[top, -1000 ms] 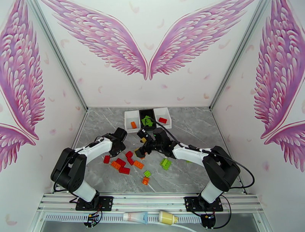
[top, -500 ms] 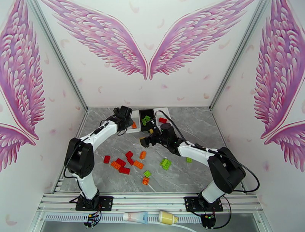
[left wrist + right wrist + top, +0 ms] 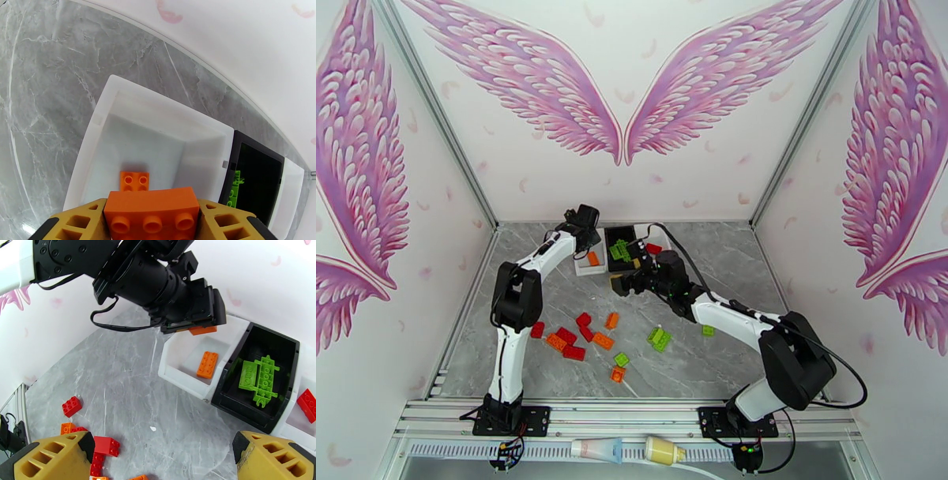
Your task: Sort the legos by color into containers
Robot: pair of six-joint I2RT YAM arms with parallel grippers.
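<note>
The left arm reaches to the far side of the table [image 3: 758,268]; its left gripper [image 3: 152,227] is clenched on an orange lego [image 3: 152,205], studs facing the wrist camera, pinched between the two yellow fingers [image 3: 79,223]; it hangs above the left white container [image 3: 98,130], apart from the floor of it. Inside that container lies a second orange lego [image 3: 134,181], flat on the bottom, towards the near wall. Joined on its right is the black container [image 3: 256,154] with green legos [image 3: 258,378] lying flat in it; beyond that, the right white container [image 3: 294,419] has one red lego [image 3: 308,404].

The right gripper [image 3: 162,447] is spread wide with nothing between its fingers; it hovers over the table just near of the black container, pointing left.

The loose legos lie on the table near of the containers, between the two arms: a red cluster [image 3: 573,347] on the left with one red lego [image 3: 537,329] set apart further left; orange ones [image 3: 612,320] mixed among them; a green pair [image 3: 659,339] to the right; a single green one [image 3: 621,359] just beside an orange one [image 3: 617,373] nearest the bases.
</note>
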